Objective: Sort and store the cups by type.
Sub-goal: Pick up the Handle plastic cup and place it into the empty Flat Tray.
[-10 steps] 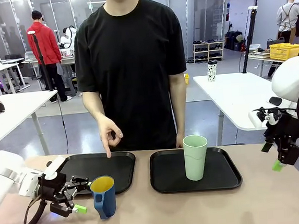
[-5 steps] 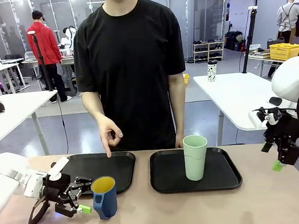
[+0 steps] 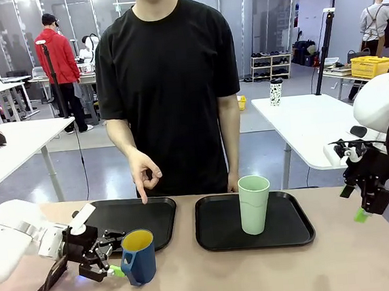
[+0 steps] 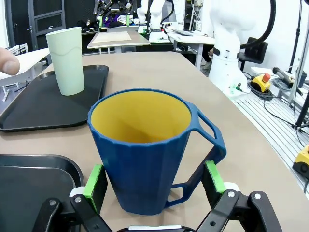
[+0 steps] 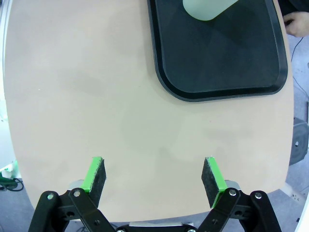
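Blue mug (image 3: 139, 256): one, dark blue with a yellow inside, standing upright on the bare tabletop (image 3: 260, 272) just in front of the left tray's near edge. In the left wrist view the mug (image 4: 149, 150) is sitting between the two green pads, its handle turned toward the right-hand pad.
Mint tumbler (image 3: 255, 204): one, tall and handleless, standing upright on the right tray, well apart from the mug.
Trays: two black ones, side by side; the left tray (image 3: 156, 217) is bare, the right tray (image 3: 290, 229) is carrying the tumbler.
Left tool (image 3: 110, 253): reaching in low from the left, its jaws spread around the mug's lower body; the pads are sitting close to the wall, but I cannot tell whether they are touching it.
Right tool (image 3: 362, 214): hanging above the tabletop's right edge, released, nothing between its pads (image 5: 214, 175).
Person's hand (image 3: 144, 173): one showing clearly, pointing a finger down at the left tray's far edge.
Hard to make out: the tumbler is cut off at the top of the right wrist view; the person's other hand is mostly hidden behind the tumbler.
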